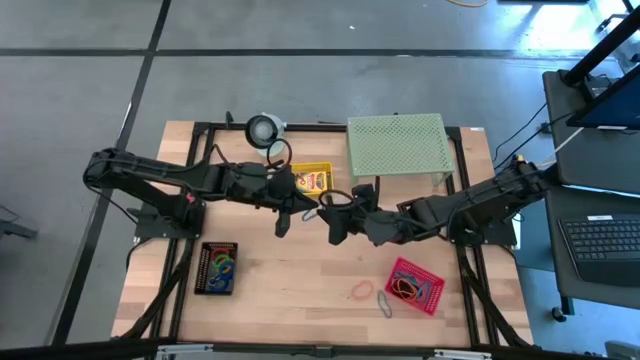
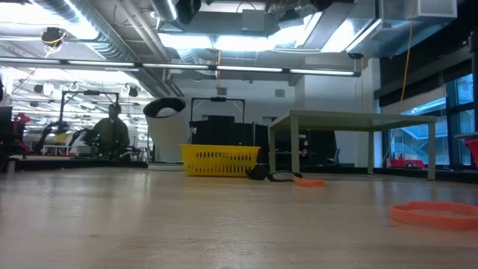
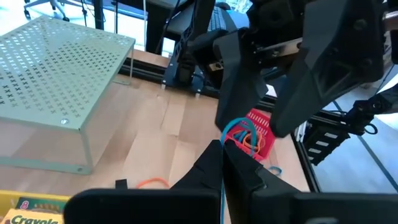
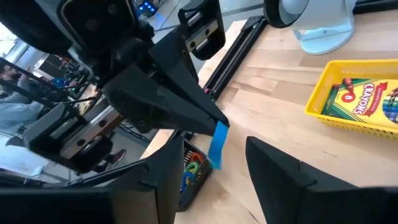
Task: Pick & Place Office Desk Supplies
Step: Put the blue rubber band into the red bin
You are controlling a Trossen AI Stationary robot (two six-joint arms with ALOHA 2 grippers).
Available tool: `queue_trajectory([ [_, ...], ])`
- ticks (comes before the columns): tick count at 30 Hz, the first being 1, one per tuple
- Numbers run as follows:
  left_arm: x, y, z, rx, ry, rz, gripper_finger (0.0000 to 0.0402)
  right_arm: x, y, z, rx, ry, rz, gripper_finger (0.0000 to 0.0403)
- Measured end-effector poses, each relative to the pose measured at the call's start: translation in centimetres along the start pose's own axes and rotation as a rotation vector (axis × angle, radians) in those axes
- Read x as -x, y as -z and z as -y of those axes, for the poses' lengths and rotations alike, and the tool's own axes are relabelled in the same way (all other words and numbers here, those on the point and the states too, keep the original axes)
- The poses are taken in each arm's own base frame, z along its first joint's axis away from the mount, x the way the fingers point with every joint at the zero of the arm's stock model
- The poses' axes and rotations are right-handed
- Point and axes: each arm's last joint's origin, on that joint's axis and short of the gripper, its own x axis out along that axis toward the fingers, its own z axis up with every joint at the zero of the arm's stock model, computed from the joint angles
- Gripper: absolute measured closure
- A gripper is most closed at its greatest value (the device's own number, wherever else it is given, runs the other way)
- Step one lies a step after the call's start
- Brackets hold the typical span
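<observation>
Wood planks, pale and matte, make up the table, and both dark arms reach in to meet near its middle. At the far edge stands a pale green metal stand, a flat sheet punched all over with small holes on thin legs.

Beside the stand sits a yellow mesh basket holding a flat yellow-and-green crayon box. A red mesh basket with a tangle of bands lies near the right arm's side. A black tray with coloured loops lies on the left arm's side. A white cylinder with a dark open mouth stands at the far edge.

The left gripper has its jaws pressed tight together, pinching a thin blue rubber band, which sticks out from the tips as an open, rounded loop. The right gripper faces it tip to tip. Its two broad fingers stand apart, one on each side of the band. They hold nothing, and I cannot tell whether either one touches it.

On the bare wood near the red basket lie an orange loop and just beside it a greyish-blue loop.
</observation>
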Motion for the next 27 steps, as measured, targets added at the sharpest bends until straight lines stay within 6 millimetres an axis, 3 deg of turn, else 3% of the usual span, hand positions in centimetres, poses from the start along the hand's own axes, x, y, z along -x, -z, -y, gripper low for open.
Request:
queue_trajectory([
  [8,0.0,0.0,0.0,0.003,0.0,0.0,0.04,-1.1,0.6,0.1,-0.002,-0.011,-0.033,0.0273],
  [14,0.0,0.0,0.0,0.004,0.001,-0.001,0.04,-1.2,0.7,0.1,0.03,-0.011,-0.024,0.0387],
  [27,0.0,0.0,0.0,0.005,0.0,-0.005,0.0399,-1.1,0.6,0.1,0.035,0.001,0.001,0.0401],
])
